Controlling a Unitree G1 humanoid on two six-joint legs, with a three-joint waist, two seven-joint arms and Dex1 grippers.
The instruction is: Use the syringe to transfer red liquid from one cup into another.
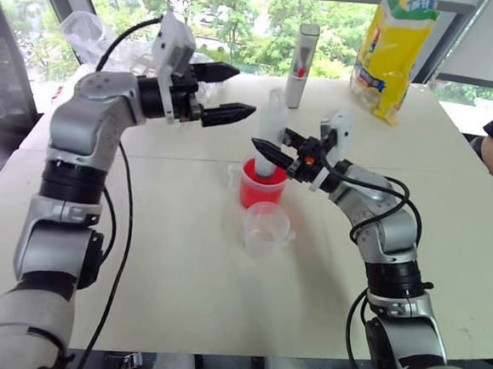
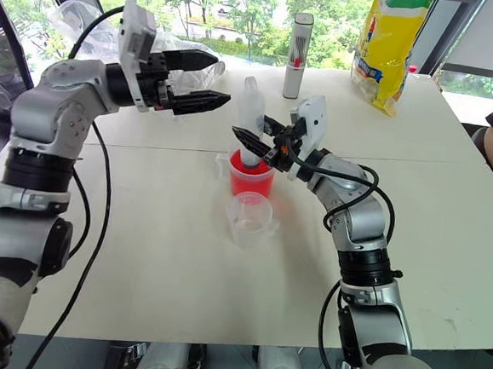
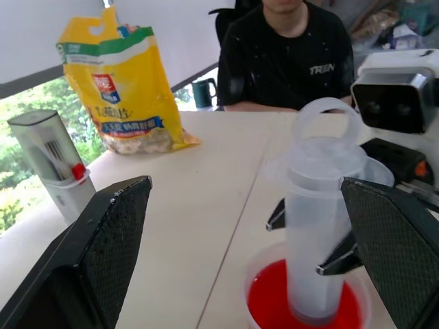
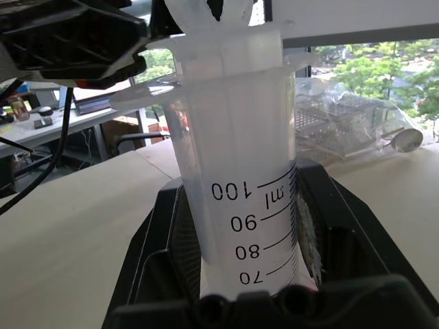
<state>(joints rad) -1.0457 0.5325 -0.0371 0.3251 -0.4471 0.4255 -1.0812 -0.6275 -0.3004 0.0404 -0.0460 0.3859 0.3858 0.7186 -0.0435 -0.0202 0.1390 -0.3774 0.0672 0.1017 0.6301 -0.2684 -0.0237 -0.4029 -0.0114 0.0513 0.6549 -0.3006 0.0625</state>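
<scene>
Two claws are up: my right claw point(image 1: 276, 155) grips the large clear plastic syringe point(image 1: 272, 135) upright, tip in the red-filled handled beaker point(image 1: 262, 184); my left claw point(image 1: 228, 93) hangs wide open beside its plunger. Drawing seems unstarted; the small colourless cup point(image 1: 266, 229) looks empty. Pale table point(image 1: 180, 273), bright windows behind.

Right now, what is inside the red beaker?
Red liquid and the lower end of the syringe, standing upright in the red beaker, gripped by the right gripper. Its tip is hidden under the liquid.
</scene>
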